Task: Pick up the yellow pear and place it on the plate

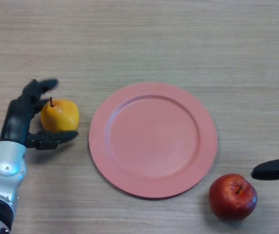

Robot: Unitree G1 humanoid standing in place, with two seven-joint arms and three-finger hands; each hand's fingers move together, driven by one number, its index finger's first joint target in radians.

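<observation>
Yellow pear (60, 115) sits near table's left edge, left hand (23, 120) cupped wide around it, not yet closed; lift and transfer remain (plate (153, 139) bare). Right hand (275, 169) idle, state unclear

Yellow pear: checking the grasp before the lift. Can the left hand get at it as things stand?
Probably yes. The left hand already flanks the yellow pear, fingers behind, thumb in front; nothing blocks it.
</observation>
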